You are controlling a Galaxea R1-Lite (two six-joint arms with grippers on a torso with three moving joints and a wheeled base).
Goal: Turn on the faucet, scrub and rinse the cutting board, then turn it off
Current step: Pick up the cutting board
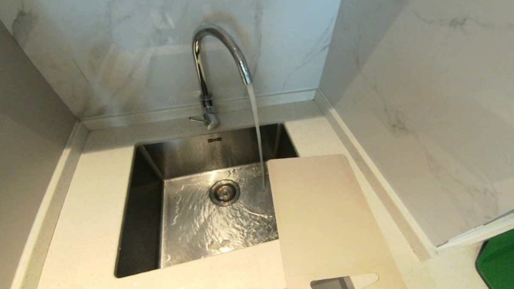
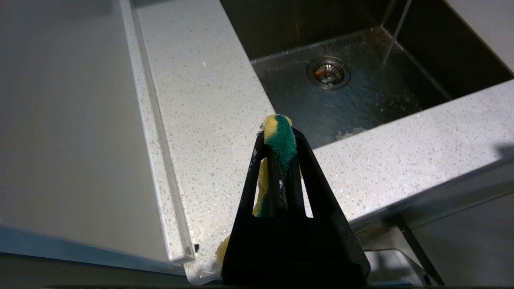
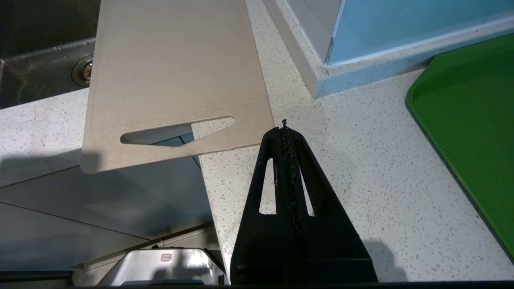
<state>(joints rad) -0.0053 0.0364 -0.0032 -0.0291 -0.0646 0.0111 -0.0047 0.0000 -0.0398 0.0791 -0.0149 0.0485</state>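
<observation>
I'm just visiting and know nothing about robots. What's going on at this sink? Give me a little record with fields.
faucet: on, water running into the sink
cutting board: lying on the counter to the right of the sink, one edge over the basin, handle end past the counter's front edge; the stream falls beside it
left gripper: shut on a green-and-yellow sponge, above the counter's front edge
right gripper: shut, empty, near the board's handle end
green tray: far right on the counter
</observation>
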